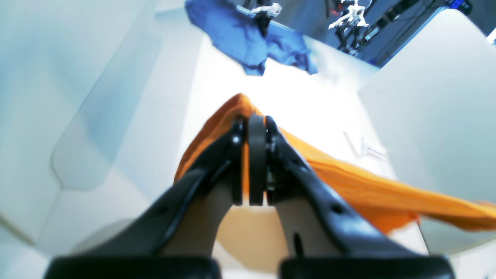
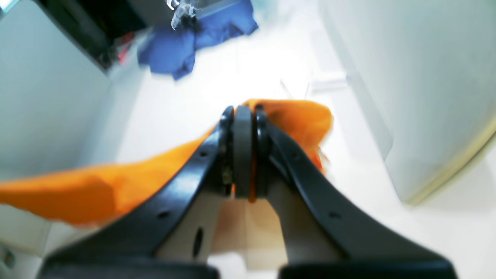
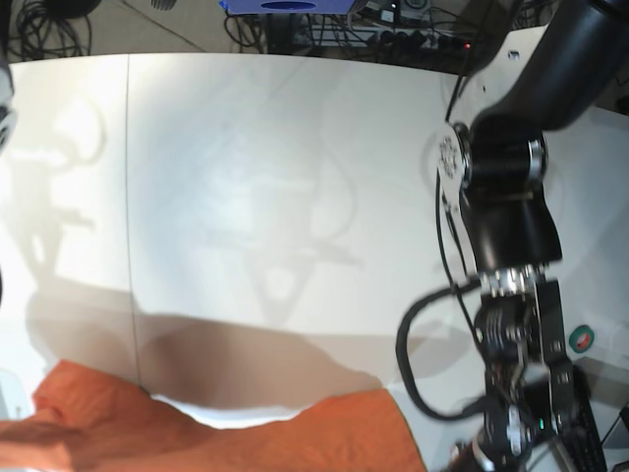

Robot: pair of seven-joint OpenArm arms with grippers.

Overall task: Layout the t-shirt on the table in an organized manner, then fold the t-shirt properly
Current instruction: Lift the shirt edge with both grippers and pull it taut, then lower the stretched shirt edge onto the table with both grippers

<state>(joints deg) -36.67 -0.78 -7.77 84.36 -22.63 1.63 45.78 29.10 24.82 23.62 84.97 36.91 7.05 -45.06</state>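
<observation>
The orange t-shirt (image 3: 216,438) shows as a band along the near edge of the white table (image 3: 295,177), casting a wide shadow on the tabletop. In the left wrist view my left gripper (image 1: 256,122) is shut on a bunched edge of the t-shirt (image 1: 368,186), which stretches away to the right. In the right wrist view my right gripper (image 2: 243,114) is shut on another bunch of the t-shirt (image 2: 97,186), which trails off to the left. The cloth spans between the two grips. Only the left arm (image 3: 506,197) appears in the base view; its fingers are hidden there.
A thin dark seam (image 3: 129,197) crosses the table on the left. A blue cloth (image 1: 248,38) (image 2: 182,46) lies on a further surface beside other robot arms. Cables (image 3: 393,20) run behind the far edge. A small round sticker (image 3: 582,338) sits at the right.
</observation>
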